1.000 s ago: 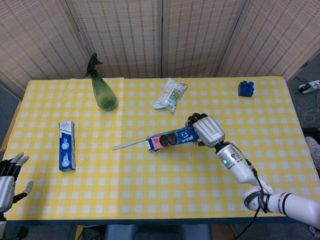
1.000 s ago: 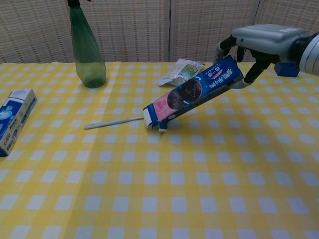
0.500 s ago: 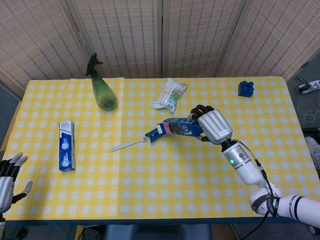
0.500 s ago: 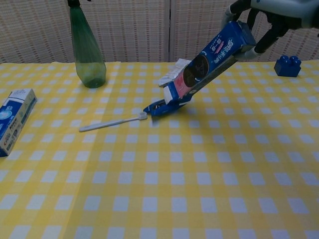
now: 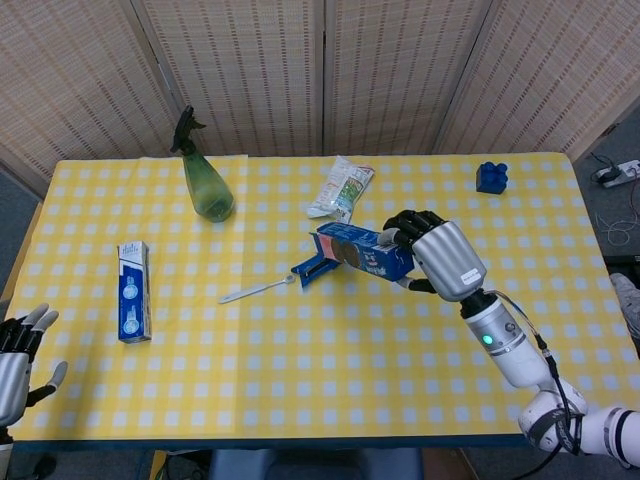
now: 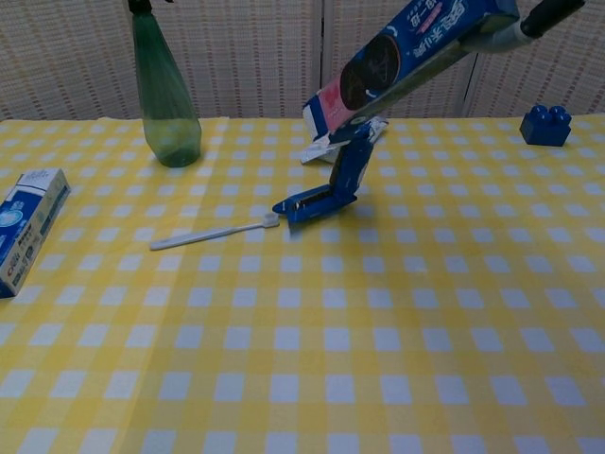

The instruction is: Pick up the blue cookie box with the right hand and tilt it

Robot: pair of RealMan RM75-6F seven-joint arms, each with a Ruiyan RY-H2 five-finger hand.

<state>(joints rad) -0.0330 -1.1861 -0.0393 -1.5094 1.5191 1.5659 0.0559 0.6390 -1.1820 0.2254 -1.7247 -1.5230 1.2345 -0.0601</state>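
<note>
one hand, the right hand [image 5: 440,255], grips the blue cookie box [image 5: 365,252] up in the air, right of the middle of the yellow checked table [image 5: 300,370]. the box tips, its left end low. blue cookie packets slide out of that end down to the table, just beside a white toothbrush [image 5: 258,291]. the left hand [image 5: 18,352] sits at the near left corner, fingers spread, holding nothing.

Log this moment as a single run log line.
right robot hand: holds blue cookie box lifted, tilted, open end down | cookie packets: sliding out onto table | left robot hand: idle, open
</note>
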